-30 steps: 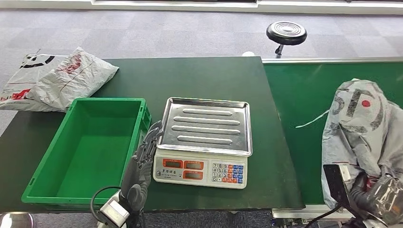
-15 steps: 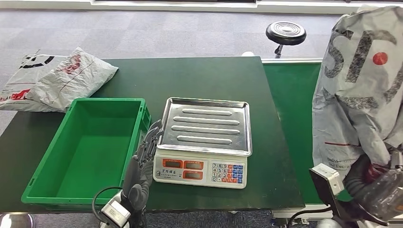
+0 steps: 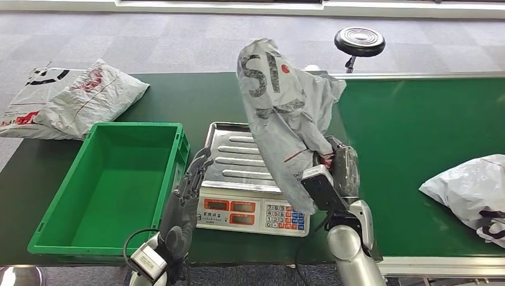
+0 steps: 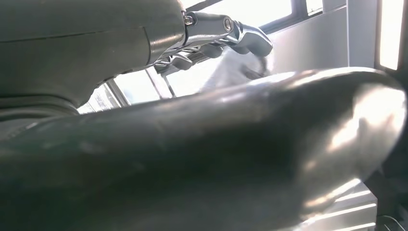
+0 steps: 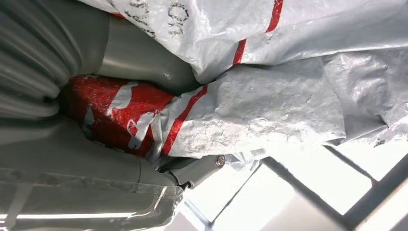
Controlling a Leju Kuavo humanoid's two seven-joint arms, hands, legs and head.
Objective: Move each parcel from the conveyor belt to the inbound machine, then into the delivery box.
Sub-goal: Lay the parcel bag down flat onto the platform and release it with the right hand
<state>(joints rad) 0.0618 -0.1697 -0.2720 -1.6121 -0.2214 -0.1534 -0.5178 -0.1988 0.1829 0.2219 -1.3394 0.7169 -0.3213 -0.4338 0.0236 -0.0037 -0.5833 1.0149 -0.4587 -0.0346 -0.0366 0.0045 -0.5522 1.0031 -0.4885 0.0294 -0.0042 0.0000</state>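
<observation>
My right hand (image 3: 338, 168) grips a grey plastic parcel (image 3: 284, 113) with black letters and a red dot, holding it upright above the right side of the scale's steel tray (image 3: 238, 156). In the right wrist view the parcel's grey and red film (image 5: 250, 91) is pinched against my thumb (image 5: 144, 62). The scale (image 3: 253, 214) with its keypad stands in the middle of the dark green table. Left of it is the empty green box (image 3: 110, 185). My left hand (image 3: 186, 196) is raised between box and scale, fingers apart, holding nothing. Another white parcel (image 3: 473, 190) lies on the conveyor belt (image 3: 411, 131).
Two more parcels (image 3: 71, 98) lie at the table's far left corner, behind the green box. A black round stool (image 3: 359, 42) stands on the carpet beyond the belt. The table's front edge runs just below the scale.
My right hand has swung the grey parcel left from over the belt to above the scale tray. A white parcel now lies on the belt at the right. The left hand barely moved.
</observation>
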